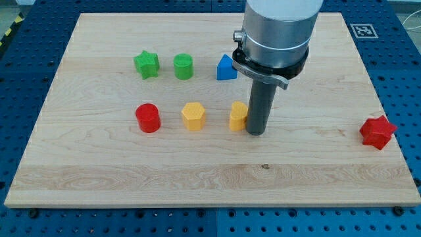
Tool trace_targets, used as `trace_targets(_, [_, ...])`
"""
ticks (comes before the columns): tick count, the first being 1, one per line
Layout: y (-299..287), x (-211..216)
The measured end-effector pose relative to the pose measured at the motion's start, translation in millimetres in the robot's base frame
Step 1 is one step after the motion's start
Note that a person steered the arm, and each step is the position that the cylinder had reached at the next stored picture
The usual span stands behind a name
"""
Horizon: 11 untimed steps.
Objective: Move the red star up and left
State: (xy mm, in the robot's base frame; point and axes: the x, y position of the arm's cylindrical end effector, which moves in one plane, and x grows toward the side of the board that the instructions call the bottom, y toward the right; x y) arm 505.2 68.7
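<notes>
The wooden board [131,178] is lying on a blue perforated table [26,224], and its plain front strip is sitting nearest the camera. Taking my tip [256,133] as the landmark: it is resting on the board a little right of centre, at the lower end of a straight dark rod hanging from a broad grey cylinder. The tool is a bare rod, so it is neither spreading nor pinching anything; its left side is sitting right against the second yellow block.

The red star [377,131] is sitting far to the view's right of my tip, at about the same depth, close to the board's right edge and well apart from every other block.

Running to the view's left of my tip, in one row, a yellow block [238,116] is touching or nearly touching the rod, partly hidden by it, then another yellow block [193,116] is standing further left, and a red cylinder [148,118] is standing further left again.

Farther back than my tip, a blue triangular block [225,68] is sitting just left of the rod's collar. A green cylinder [183,66] is lying left of that, and a green star [147,64] is sitting leftmost.

Beyond the board's far right corner, a black-and-white marker tag [362,30] is lying on the table.
</notes>
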Motion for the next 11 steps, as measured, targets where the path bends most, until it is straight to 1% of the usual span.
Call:
trace_targets(1, [2.5,-0.3])
trace_targets(3, [78.1,-7.7])
trace_targets(4, [97.9,23.0])
trace_targets(5, [136.2,49.2])
trace_targets(7, [269.9,51.9])
trace_targets(8, [275.8,45.5])
trace_targets(9, [267.4,39.4])
trace_targets(11, [231.5,32.9])
